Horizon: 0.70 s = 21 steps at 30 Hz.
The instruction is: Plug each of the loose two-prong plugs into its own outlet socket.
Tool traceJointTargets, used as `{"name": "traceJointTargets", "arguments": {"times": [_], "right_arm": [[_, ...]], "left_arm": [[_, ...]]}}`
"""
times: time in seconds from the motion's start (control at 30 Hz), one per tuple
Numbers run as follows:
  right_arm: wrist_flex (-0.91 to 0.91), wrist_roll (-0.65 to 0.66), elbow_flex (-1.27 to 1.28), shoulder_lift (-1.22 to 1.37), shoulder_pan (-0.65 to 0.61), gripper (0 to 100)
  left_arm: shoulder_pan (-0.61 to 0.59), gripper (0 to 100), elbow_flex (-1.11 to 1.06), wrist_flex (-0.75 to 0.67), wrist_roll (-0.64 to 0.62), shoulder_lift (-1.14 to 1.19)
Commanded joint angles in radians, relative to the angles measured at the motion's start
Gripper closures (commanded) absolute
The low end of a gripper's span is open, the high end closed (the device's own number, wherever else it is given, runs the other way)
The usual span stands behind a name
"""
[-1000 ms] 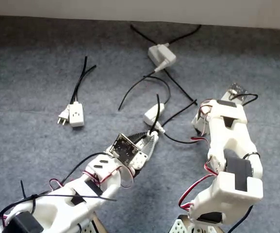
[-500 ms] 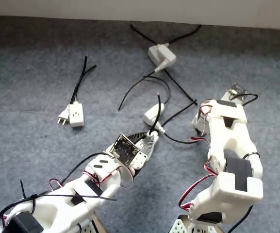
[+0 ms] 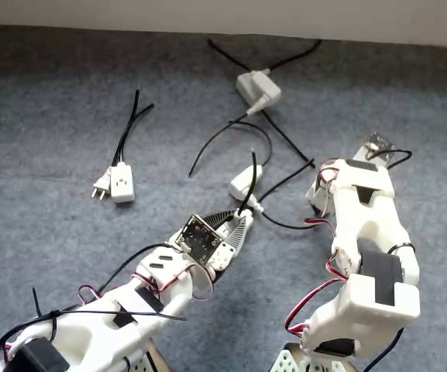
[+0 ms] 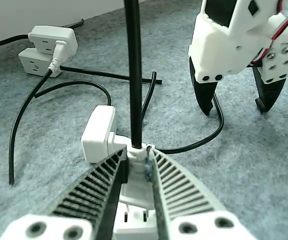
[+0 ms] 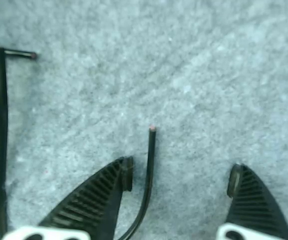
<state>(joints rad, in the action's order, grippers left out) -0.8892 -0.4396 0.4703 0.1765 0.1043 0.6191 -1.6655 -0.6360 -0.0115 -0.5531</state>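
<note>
White plug (image 4: 135, 199) is clamped by the left gripper (image 4: 137, 157); black cord end (image 5: 151, 145) is seen between open jaws of the right gripper (image 5: 180, 172)

Left arm stretches low from the surface's near edge, pincer (image 4: 138, 152) clamped on a plug (image 4: 134, 200). Right pincer (image 5: 181, 175) points down, spread wide.

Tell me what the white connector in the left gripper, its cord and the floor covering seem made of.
The white connector looks like hard moulded plastic, with smooth faces and crisp edges. Its cord is probably rubber or vinyl jacketed, black with a faint sheen. The surface looks like grey carpet or felt, matte and fuzzy.
</note>
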Motion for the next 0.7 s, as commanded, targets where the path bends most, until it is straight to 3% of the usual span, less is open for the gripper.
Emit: {"name": "traceJointTargets", "arguments": {"times": [0.0,0.67], "right_arm": [[0.028,0.017,0.004,-0.005,-0.004,70.4],[0.028,0.017,0.004,-0.005,-0.004,70.4]], "left_arm": [[-0.01,99,-0.012,0.028,0.009,-0.004],[-0.013,99,-0.001,0.06,0.011,-0.002]]}}
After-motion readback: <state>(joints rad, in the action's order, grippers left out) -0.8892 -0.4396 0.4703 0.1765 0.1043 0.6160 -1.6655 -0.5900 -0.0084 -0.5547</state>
